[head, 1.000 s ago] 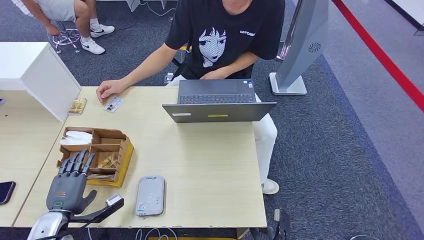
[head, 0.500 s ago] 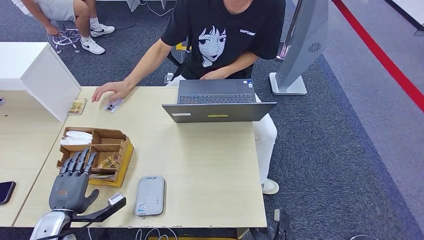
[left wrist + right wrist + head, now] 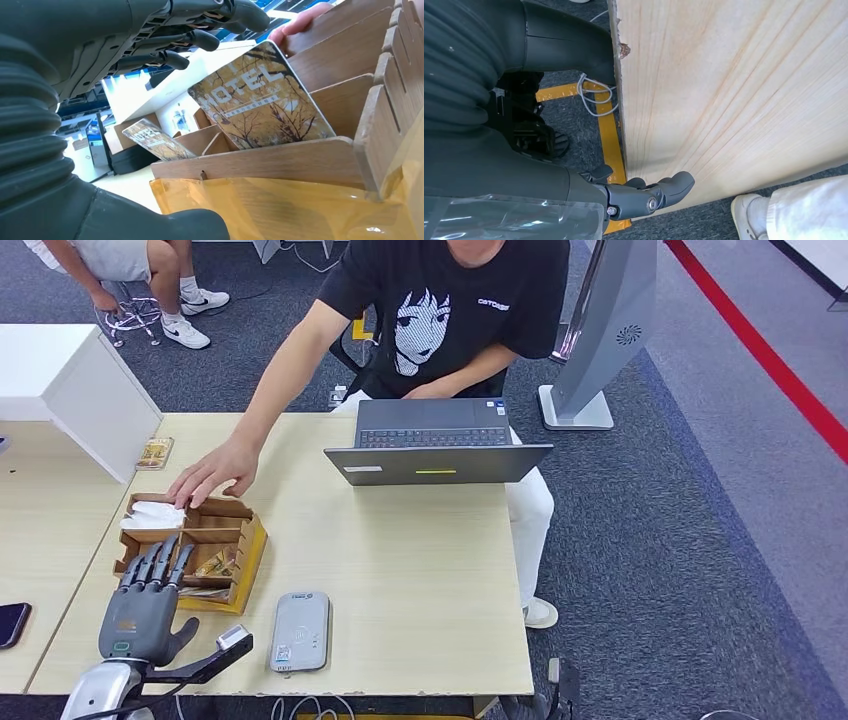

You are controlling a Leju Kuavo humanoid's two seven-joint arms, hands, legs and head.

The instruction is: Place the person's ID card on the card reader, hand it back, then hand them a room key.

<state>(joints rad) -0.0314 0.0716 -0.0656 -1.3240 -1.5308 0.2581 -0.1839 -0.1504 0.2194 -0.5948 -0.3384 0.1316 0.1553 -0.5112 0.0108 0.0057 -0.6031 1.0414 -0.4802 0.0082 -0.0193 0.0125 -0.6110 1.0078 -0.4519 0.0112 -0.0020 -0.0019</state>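
Note:
My left hand (image 3: 140,608) hovers open above the table with fingers extended, just at the near side of a wooden organizer (image 3: 243,523). In the left wrist view the fingers (image 3: 200,37) hover over a hotel key card (image 3: 260,105) standing in the organizer (image 3: 280,162); a second key card (image 3: 150,140) leans further back. The grey card reader (image 3: 300,630) lies to the right of my hand. The person's hand (image 3: 210,472) reaches flat over the organizer's far edge; the ID card is hidden beneath it. My right hand (image 3: 644,196) hangs below the table edge, holding nothing.
An open laptop (image 3: 437,445) sits in front of the person. A white box (image 3: 85,390) stands at the far left with another hotel card (image 3: 155,452) beside it. A dark phone (image 3: 10,623) lies on the adjoining left table. White tissue (image 3: 152,515) fills one organizer compartment.
The person's hand has slid from the table's far edge toward the organizer, and the ID card that lay by it is now covered. My left hand has barely moved.

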